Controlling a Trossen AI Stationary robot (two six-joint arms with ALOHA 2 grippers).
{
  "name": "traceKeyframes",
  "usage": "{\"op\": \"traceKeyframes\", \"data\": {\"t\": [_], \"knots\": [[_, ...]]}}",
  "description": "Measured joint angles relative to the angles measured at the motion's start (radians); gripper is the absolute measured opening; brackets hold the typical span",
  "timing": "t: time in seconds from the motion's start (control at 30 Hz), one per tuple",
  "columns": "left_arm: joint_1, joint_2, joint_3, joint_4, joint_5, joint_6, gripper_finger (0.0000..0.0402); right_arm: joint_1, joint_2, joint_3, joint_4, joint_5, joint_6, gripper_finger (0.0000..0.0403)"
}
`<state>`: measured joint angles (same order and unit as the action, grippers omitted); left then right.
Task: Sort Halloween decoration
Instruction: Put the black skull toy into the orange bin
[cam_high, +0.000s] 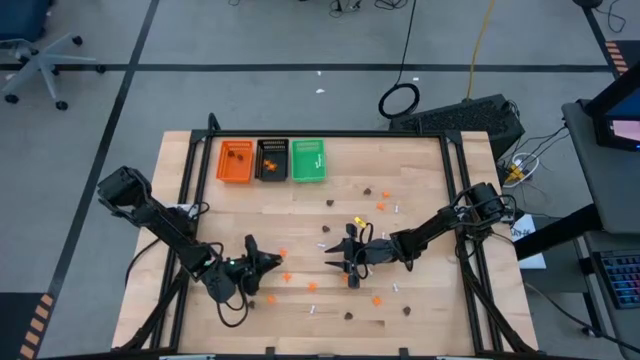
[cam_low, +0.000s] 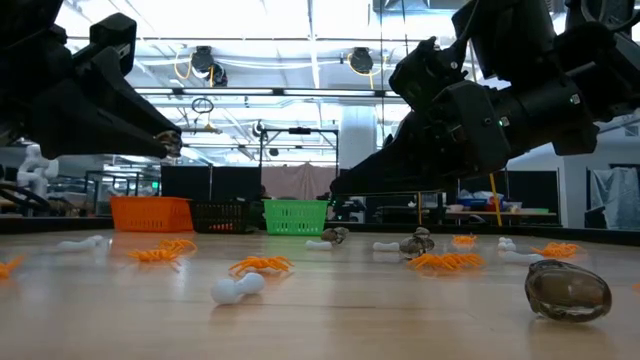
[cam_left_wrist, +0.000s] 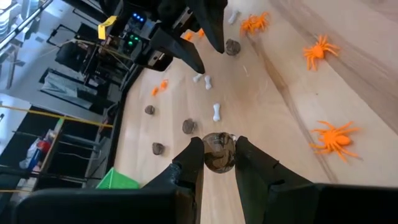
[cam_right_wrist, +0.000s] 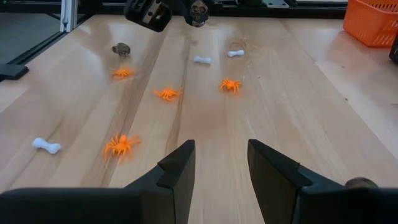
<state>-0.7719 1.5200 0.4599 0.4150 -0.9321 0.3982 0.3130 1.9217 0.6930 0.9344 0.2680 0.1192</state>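
A: While the left gripper (cam_left_wrist: 219, 163) hangs just above the table toward its near-left part, its fingers are nearly together on a dark brown skull (cam_left_wrist: 217, 151), pinched across the round sides.

B: Noted. Right gripper (cam_right_wrist: 221, 163)?

A: Jaws parted, nothing between them, over the middle of the table facing the left one.

B: Where is the rest of the decoration?

A: Orange spiders (cam_right_wrist: 122, 145), white bones (cam_right_wrist: 46, 146) and more brown skulls (cam_right_wrist: 121, 48) lie loose across the wood. The orange tray (cam_high: 236, 161), black tray (cam_high: 272, 160) and green tray (cam_high: 308, 160) sit side by side at the far edge; a few pieces show in the first two.

B: Handling?

A: Judged light and hard. Skull is rounded, may squirt out, so grip at the widest part. Spider legs look thin and springy, so take the body. Bones: grip across the shaft.
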Motion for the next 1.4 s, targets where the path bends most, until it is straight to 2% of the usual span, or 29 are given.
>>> {"op": "traceKeyframes", "data": {"t": [0.47,0.6,0.73,1.07,1.23,1.4], "knots": [[0.02,-0.003,0.0,0.11,-0.016,-0.073,0.0068,-0.011,0.0,0.0,0.003,-0.001,0.002,0.0132],[0.056,-0.048,-0.007,0.106,-0.028,-0.078,0.0068,-0.011,0.0,0.0,0.003,-0.002,-0.02,0.0132],[0.107,-0.149,-0.036,0.088,-0.028,-0.074,0.0068,-0.011,0.0,0.0,0.003,-0.002,-0.052,0.0132],[0.298,-0.526,-0.059,-0.2,-0.053,-0.162,0.0068,-0.012,0.0,0.0,0.019,-0.007,-0.115,0.0132],[0.406,-0.672,-0.06,-0.434,-0.074,-0.303,0.0068,-0.011,0.0,-0.001,0.018,-0.011,-0.134,0.0132],[0.509,-0.743,-0.06,-0.636,-0.09,-0.472,0.0068,-0.011,0.0,-0.001,0.018,-0.045,-0.181,0.0132]]}}
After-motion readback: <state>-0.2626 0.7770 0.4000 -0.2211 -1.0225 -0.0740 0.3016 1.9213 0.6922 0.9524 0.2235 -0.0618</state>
